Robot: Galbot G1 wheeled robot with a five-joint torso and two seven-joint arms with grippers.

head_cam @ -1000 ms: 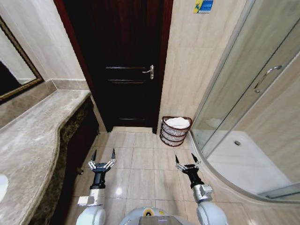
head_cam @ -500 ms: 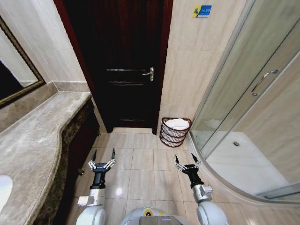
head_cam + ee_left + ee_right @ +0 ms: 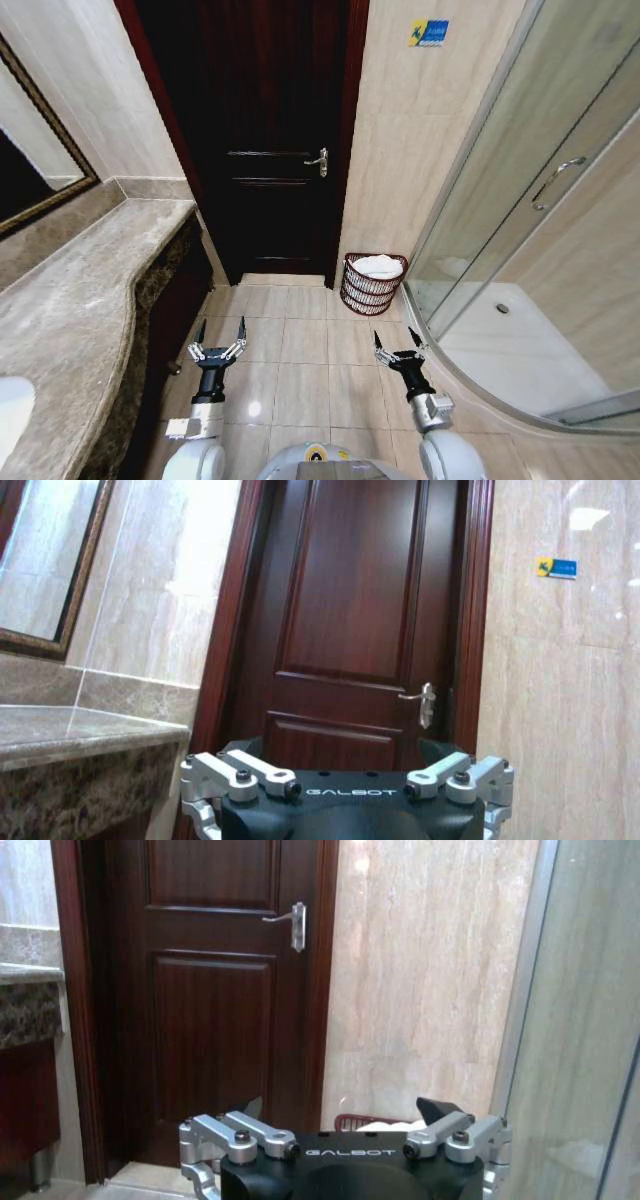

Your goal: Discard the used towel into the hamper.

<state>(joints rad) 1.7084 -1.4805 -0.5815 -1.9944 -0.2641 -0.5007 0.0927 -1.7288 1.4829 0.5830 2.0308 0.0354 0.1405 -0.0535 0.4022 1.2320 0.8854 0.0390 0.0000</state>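
Two grippers hang low over the tiled floor (image 3: 300,370), the left gripper (image 3: 220,332) and the right gripper (image 3: 397,340) both with fingers spread apart and nothing between them. Well ahead, the hamper (image 3: 372,290) stands on the floor against the beige wall, just right of the dark wooden door (image 3: 275,140) and beside the glass shower enclosure (image 3: 520,230). Something white, probably the towel (image 3: 378,265), lies heaped inside its rim.
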